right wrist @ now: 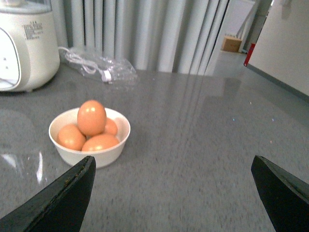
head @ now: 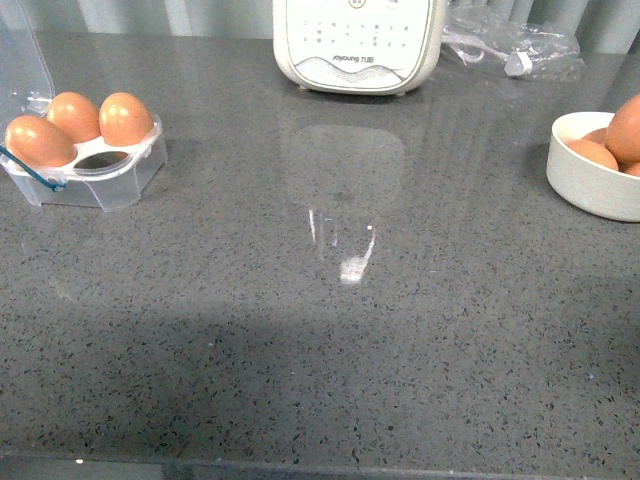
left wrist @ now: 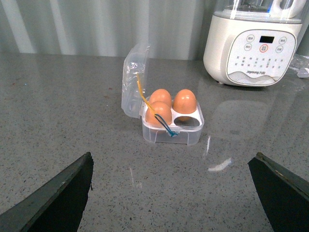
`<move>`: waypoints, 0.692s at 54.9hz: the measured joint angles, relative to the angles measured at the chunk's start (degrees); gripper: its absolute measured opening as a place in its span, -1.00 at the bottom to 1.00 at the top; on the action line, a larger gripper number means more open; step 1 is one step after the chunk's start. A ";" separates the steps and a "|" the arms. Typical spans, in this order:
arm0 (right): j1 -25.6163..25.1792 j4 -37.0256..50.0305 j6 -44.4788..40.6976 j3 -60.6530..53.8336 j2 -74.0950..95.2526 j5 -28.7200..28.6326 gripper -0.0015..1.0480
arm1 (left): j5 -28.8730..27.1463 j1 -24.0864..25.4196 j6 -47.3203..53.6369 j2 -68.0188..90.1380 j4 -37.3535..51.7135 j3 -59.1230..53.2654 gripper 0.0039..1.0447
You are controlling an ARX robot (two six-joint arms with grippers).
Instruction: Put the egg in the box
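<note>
"Where is the egg (right wrist: 91, 117)?"

"On top of the others in the white bowl (right wrist: 113, 150), on the right. The box (left wrist: 186, 136) sits on the left with its lid open and one cup free."

"How should the robot hold it?"

"Softly, round its middle. It looks smooth and would crack easily. The left gripper (left wrist: 172, 155) and right gripper (right wrist: 174, 157) both gape wide, holding nothing."

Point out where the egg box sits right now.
The box sits at the far left of the front view, well left of the white appliance and opposite the bowl at far right.
</note>
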 joint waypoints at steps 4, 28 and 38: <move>-3.76 7.52 -0.28 4.20 10.05 -5.05 0.86 | 0.00 0.00 0.00 0.00 0.00 0.00 0.87; -5.53 0.76 1.79 40.98 56.06 -17.38 0.86 | 0.00 0.00 0.00 0.00 0.00 0.00 0.87; -5.25 -6.14 1.64 42.86 58.12 -22.25 0.86 | 0.00 0.00 0.00 0.00 0.00 0.00 0.87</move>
